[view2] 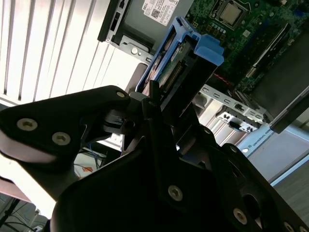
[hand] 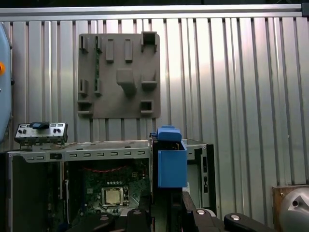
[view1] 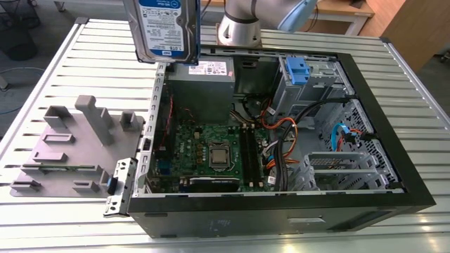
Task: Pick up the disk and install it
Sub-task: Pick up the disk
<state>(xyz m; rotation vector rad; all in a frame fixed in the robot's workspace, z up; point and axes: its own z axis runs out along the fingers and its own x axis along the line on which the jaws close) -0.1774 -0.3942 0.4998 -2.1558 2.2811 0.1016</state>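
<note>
I have the end effector [view2: 161, 104] clamped on the disk [view1: 165, 31], held upright above the open computer case [view1: 281, 216]. Pickup is done; installing calls, I judge, for squaring its rails to the drive bay [view1: 313, 87].

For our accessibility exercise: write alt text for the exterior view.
A disk with a blue-and-white label hangs upright in the air above the edge of an open computer case on a slatted metal table. A grey holder block lies beside the case at the exterior view's left; the robot arm stands behind.
</note>
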